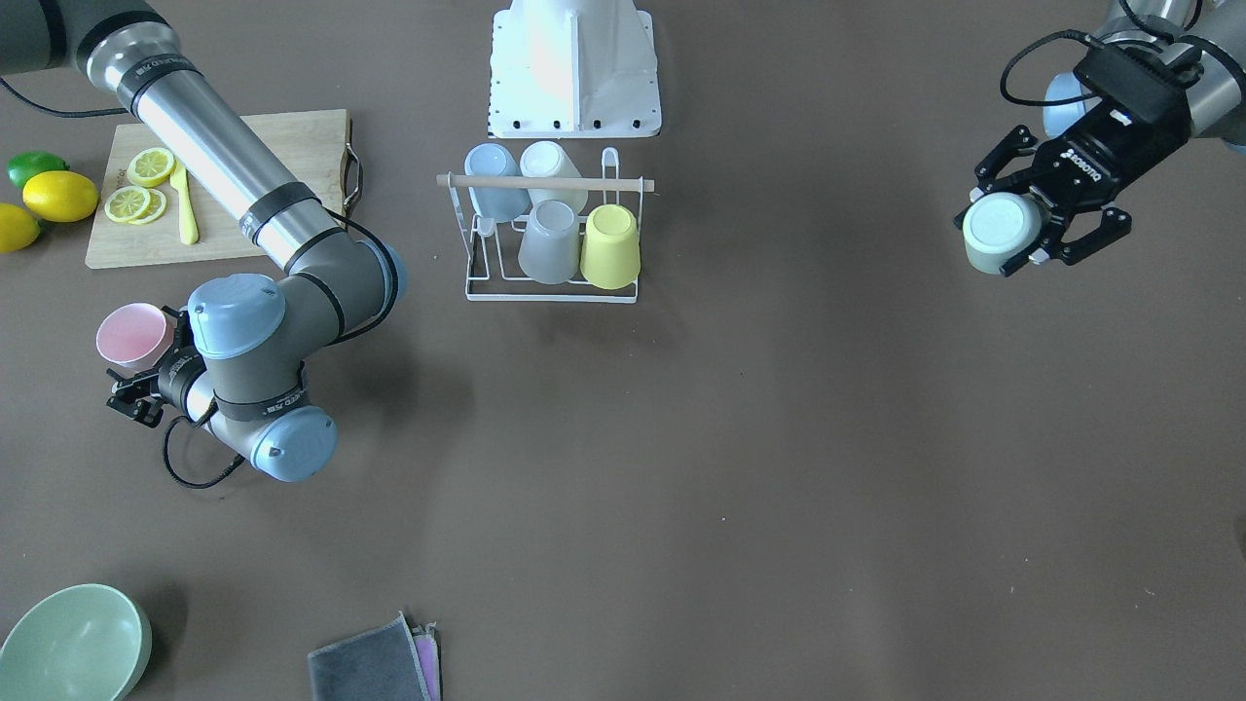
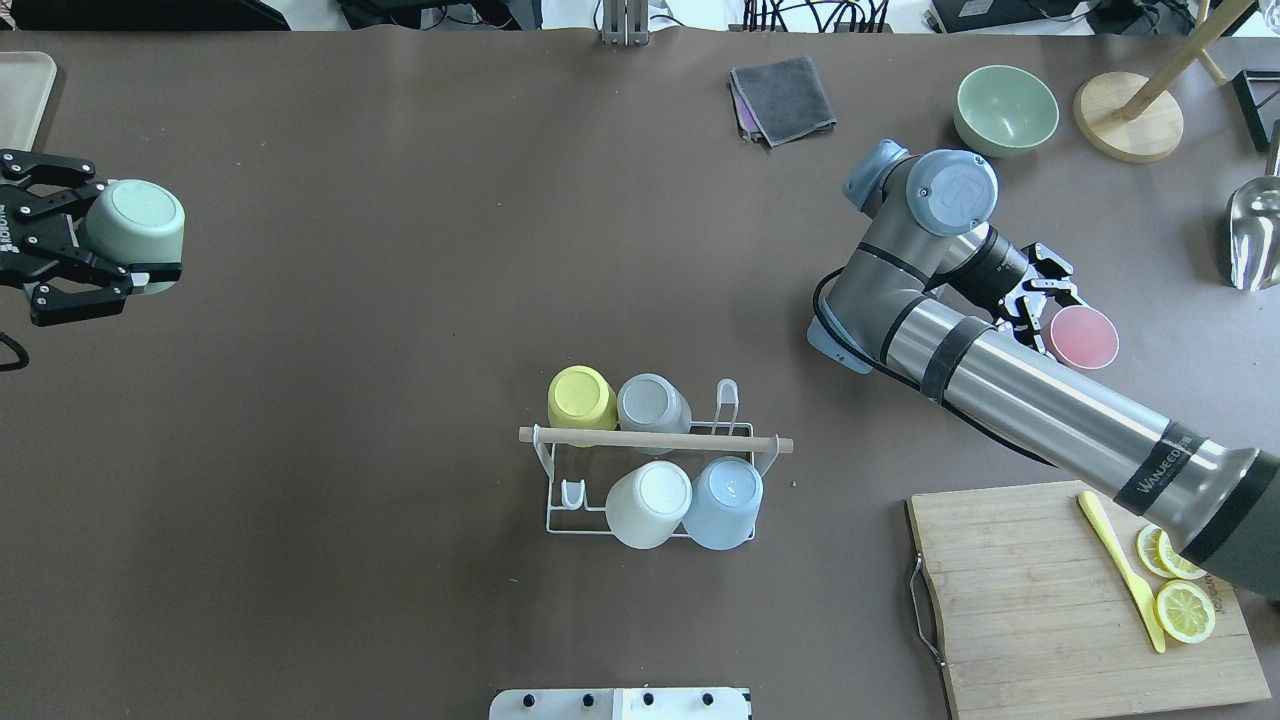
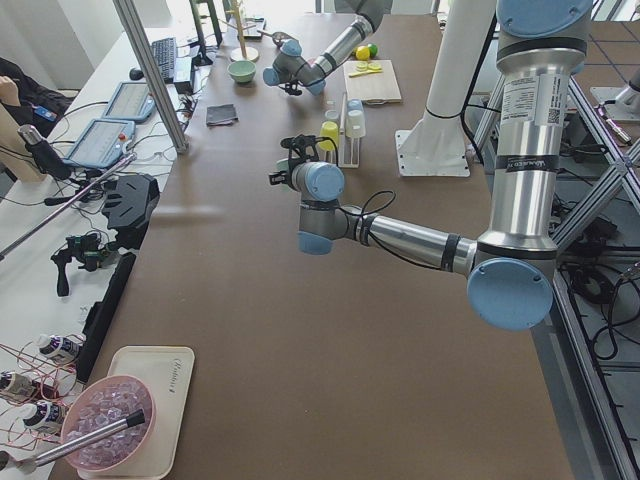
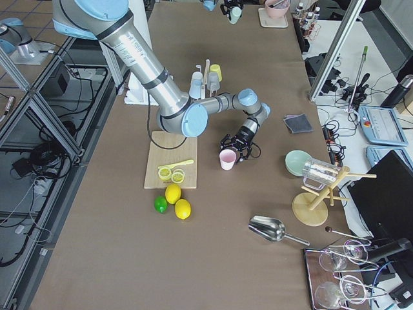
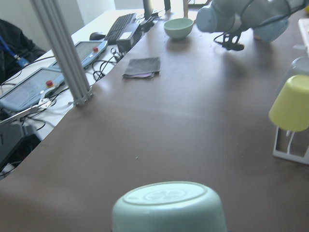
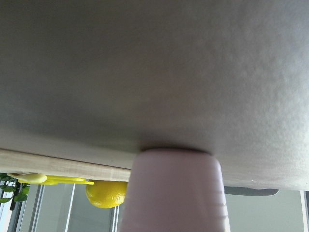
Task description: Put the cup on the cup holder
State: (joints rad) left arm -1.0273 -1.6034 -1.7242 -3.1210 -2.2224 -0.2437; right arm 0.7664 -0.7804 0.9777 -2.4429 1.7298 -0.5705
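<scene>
A green cup [image 2: 135, 212] is clamped upside down in the left gripper [image 2: 125, 235], well apart from the cup holder [image 2: 655, 439], so carrying and lowering it onto a free prong [image 2: 572, 492] seems required; the state of the right gripper [image 2: 1045, 300], beside a pink cup [image 2: 1083, 337], cannot be told.

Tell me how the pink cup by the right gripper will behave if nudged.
The pink cup stands mouth up: a low push would probably slide it, a high one might tip it. It looks like plastic, so likely light and stiff. Tipped, its round wall could roll.
</scene>
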